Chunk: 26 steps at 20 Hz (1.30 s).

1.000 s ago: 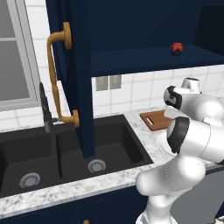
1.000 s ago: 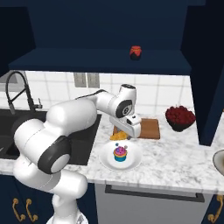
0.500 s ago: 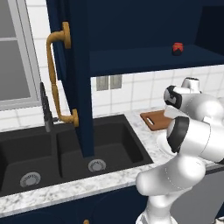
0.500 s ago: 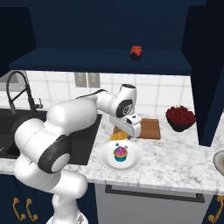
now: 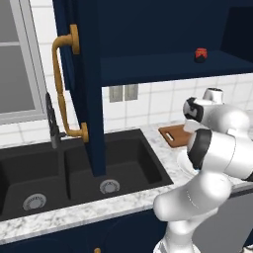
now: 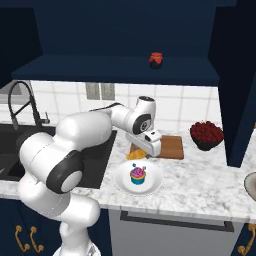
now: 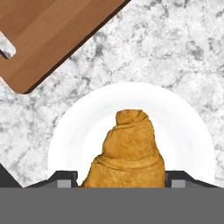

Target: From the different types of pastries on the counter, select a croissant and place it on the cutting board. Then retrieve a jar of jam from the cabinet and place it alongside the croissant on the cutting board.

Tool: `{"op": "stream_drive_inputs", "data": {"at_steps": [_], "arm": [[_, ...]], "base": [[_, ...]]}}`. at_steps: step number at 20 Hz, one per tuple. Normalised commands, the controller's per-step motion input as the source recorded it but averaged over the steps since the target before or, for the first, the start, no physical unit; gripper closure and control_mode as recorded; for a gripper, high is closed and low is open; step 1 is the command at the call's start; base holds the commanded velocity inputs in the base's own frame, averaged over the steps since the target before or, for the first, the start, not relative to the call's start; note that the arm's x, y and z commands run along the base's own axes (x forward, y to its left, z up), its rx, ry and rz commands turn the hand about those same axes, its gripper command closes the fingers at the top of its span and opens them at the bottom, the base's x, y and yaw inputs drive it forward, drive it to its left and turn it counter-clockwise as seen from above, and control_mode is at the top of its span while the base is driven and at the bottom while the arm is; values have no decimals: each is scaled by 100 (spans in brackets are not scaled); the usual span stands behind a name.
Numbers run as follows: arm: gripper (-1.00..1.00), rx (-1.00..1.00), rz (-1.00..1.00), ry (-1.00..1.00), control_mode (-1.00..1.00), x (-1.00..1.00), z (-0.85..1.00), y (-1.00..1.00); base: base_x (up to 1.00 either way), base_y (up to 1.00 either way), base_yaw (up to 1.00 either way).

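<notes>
Fingers: the fingers (image 7: 122, 180) sat one at each side of the croissant (image 7: 127, 153), pinching it between them; in the right base view they (image 6: 148, 149) hung close above the table.
Croissant: held in the fingers above a round white plate (image 7: 74, 127); in the right base view the croissant (image 6: 134, 155) showed just beside the near left corner of the cutting board.
Cutting board: brown wooden cutting board (image 6: 171, 146) lay flat on the table (image 6: 200, 175) near the back wall, its slot handle (image 7: 6, 47) at the end facing the sink (image 5: 74, 173).
Cupcake: the cupcake (image 6: 138, 174) with pink-purple frosting stood on a white plate (image 6: 155, 182) near the front edge of the table.
Jar of jam: 1 dark jar of jam (image 6: 156, 59) with a red lid stood on the shelf of the open cabinet (image 6: 120, 70), above the table.
Bowl: a dark bowl of red berries (image 6: 206, 135) stood on the table right of the cutting board, apart from it.
</notes>
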Motion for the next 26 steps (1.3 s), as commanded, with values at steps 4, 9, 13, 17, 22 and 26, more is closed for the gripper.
{"op": "stream_drive_inputs", "data": {"at_steps": [4, 9, 13, 17, 22, 26], "arm": [[100, 3, 3, 4, -100, 100, -33, -15], [100, 4, 7, 0, -100, 49, -12, -26], [100, 0, -1, 2, -100, 95, 35, -33], [100, 0, -1, 0, -100, 36, 0, -1], [100, 0, 0, -2, -100, 83, -32, 0], [100, 0, 0, -11, -100, 74, -56, 0]], "base": [[0, 0, 0], [0, 0, 0], [0, 0, 0], [0, 0, 0], [0, 0, 0], [0, 0, 0]]}}
